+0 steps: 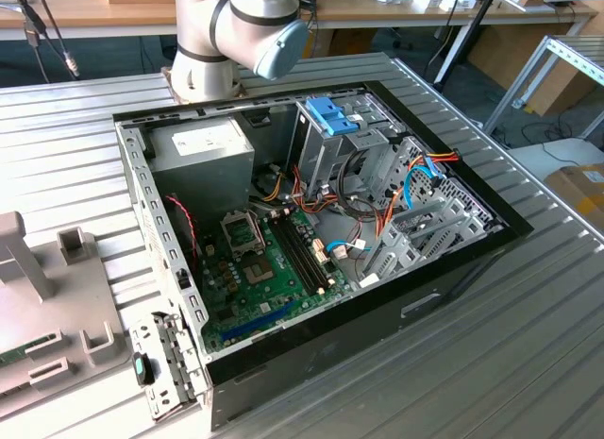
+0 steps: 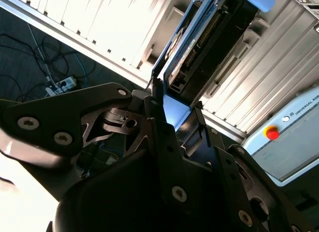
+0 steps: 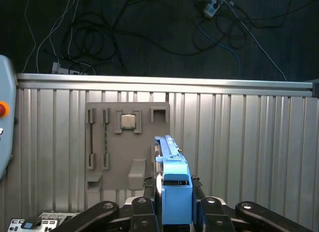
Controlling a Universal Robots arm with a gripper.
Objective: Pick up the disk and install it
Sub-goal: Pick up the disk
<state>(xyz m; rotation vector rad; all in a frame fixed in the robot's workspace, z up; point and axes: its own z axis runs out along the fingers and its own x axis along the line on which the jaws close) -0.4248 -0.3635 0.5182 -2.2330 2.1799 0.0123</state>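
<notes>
In the first wrist view, my gripper is shut on the disk, which stands on edge between the black fingers with its bright blue carrier frame facing the camera. The second wrist view shows the disk edge-on, with its dark connector side and blue frame reaching out past the gripper. I hold it in the air above the ribbed metal table, near a grey fixture plate.
The open computer case lies on the table, holding a motherboard and a silver drive cage topped by a blue latch. The fixture plate sits at the exterior view's left. A chip rests on it.
</notes>
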